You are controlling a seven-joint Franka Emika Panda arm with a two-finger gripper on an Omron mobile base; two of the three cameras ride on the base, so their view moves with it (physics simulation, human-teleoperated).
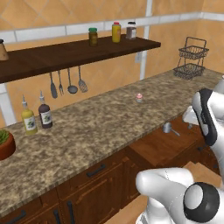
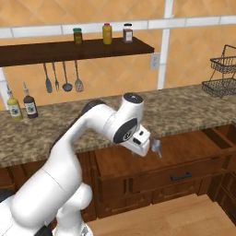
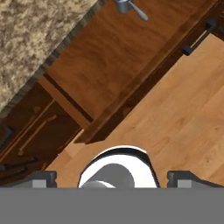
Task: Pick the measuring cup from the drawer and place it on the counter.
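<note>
The measuring cup (image 1: 167, 127) is a tiny silver-grey cup with a thin handle. It stands at the back of the open reddish-brown drawer (image 1: 159, 148), close under the edge of the speckled granite counter (image 1: 96, 127). My gripper (image 2: 139, 152) hangs high above the floor in front of the drawer (image 2: 184, 150), well away from the cup (image 2: 156, 145). In the hand view the fingertips (image 3: 41, 177) stand wide apart with nothing between them. There the cup (image 3: 124, 5) sits at the top edge, far from the tips, on the drawer's flat bottom (image 3: 113, 57).
A pink-and-white cupcake-like item (image 1: 139, 97) sits on the counter behind the drawer. Two bottles (image 1: 37, 117) and a plant pot (image 1: 4, 145) stand at the left, a wire basket (image 1: 191, 59) at the right. Hanging utensils (image 1: 68, 83) and a wall shelf (image 1: 65, 52) are above.
</note>
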